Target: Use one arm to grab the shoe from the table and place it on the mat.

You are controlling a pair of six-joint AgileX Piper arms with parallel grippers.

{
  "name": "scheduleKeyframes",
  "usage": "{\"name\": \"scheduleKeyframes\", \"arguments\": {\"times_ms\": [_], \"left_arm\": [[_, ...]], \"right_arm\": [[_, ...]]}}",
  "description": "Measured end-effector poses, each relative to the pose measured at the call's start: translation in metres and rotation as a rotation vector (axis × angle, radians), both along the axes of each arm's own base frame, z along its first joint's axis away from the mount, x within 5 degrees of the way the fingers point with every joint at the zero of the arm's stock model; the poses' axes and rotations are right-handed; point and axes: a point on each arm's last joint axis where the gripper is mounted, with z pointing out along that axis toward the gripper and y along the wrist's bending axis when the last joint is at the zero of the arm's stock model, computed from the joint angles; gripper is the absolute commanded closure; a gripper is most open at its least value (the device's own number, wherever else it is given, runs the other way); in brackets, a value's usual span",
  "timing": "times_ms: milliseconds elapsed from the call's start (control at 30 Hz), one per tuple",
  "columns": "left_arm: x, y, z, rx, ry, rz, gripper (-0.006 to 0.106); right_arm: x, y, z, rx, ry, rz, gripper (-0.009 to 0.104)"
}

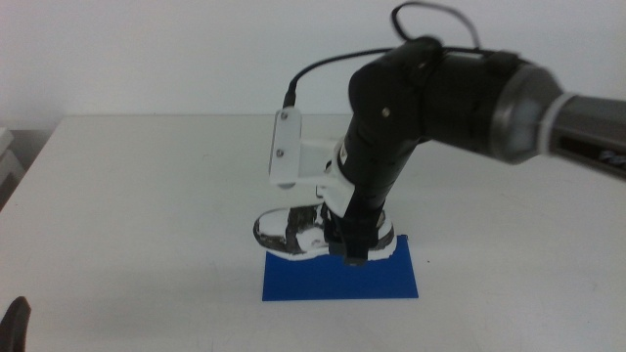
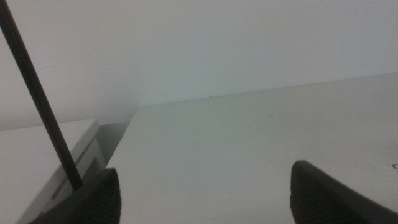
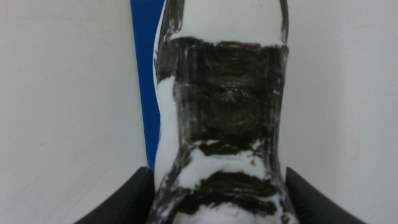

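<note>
Gripping the mottled black-and-white shoe, seemingly, the right hand.

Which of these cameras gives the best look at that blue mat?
The middle view: the mat lies there whole under the shoe. The right wrist view shows only a blue strip beside the shoe; the left wrist view shows none of it.

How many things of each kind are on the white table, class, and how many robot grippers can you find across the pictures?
Shoe: 1
Mat: 1
Grippers: 2, the right gripper around the shoe over the mat, the left gripper waiting open above the table
Total: 4
</note>
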Motion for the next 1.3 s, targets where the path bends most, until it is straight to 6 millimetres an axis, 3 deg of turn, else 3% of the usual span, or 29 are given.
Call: {"name": "scheduleKeyframes", "arguments": {"times_ms": [267, 700, 900, 933, 1000, 1033, 1067, 1200, 1300], "left_arm": [[0.0, 0.0, 0.0, 0.0, 0.0, 0.0, 0.007], [0.0, 0.0, 0.0, 0.0, 0.0, 0.0, 0.007], [0.0, 0.0, 0.0, 0.0, 0.0, 0.0, 0.007], [0.0, 0.0, 0.0, 0.0, 0.0, 0.0, 0.007], [0.0, 0.0, 0.0, 0.0, 0.0, 0.0, 0.007], [0.0, 0.0, 0.0, 0.0, 0.0, 0.0, 0.007], [0.0, 0.0, 0.0, 0.0, 0.0, 0.0, 0.007], [0.0, 0.0, 0.0, 0.0, 0.0, 0.0, 0.007], [0.0, 0.0, 0.0, 0.0, 0.0, 0.0, 0.007]], "right_arm": [[0.016, 0.001, -0.034, -0.037, 0.047, 0.005, 0.099], [0.027, 0.003, -0.065, -0.063, 0.08, 0.013, 0.099], [0.029, 0.002, -0.07, -0.064, 0.092, 0.006, 0.099], [0.03, 0.001, -0.071, -0.063, 0.095, 0.004, 0.088], [0.029, 0.001, -0.071, -0.064, 0.098, 0.004, 0.08], [0.029, 0.001, -0.071, -0.065, 0.101, 0.004, 0.07], [0.029, 0.001, -0.071, -0.065, 0.101, 0.004, 0.038], [0.029, 0.001, -0.067, -0.051, 0.092, -0.013, 0.017], [0.029, -0.004, -0.049, -0.017, 0.065, -0.05, 0.01]]}}
